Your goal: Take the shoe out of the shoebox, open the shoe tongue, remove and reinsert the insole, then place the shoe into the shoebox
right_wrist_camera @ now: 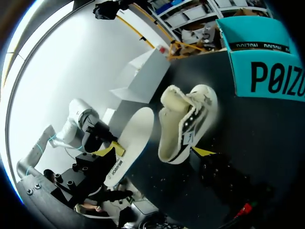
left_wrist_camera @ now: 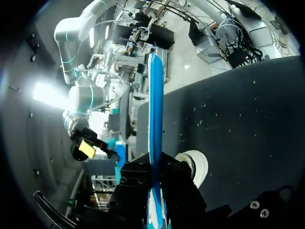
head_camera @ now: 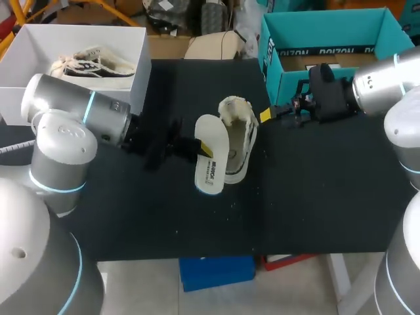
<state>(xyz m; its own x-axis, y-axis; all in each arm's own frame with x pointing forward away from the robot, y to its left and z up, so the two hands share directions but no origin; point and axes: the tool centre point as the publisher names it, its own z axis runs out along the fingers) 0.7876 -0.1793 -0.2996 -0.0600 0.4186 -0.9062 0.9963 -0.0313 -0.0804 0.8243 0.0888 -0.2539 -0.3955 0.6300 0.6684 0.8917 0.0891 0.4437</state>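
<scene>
A cream low-top shoe (head_camera: 239, 139) sits upright on the black table (head_camera: 315, 190), tongue pulled open. A white insole (head_camera: 211, 156) with a blue underside (left_wrist_camera: 155, 109) stands just left of the shoe, and my left gripper (head_camera: 201, 147) is shut on its edge. In the left wrist view the insole rises edge-on from between the fingers, with part of the shoe (left_wrist_camera: 196, 164) beside it. My right gripper (head_camera: 268, 115) stands open at the shoe's right side, one fingertip (right_wrist_camera: 203, 151) close to the sole and nothing held. The teal shoebox (head_camera: 289, 49) is open behind it.
A white box (head_camera: 138, 62) holding another shoe (head_camera: 92, 65) sits at the table's back left corner. Dark table surface stretches in front of the shoe down to the front edge.
</scene>
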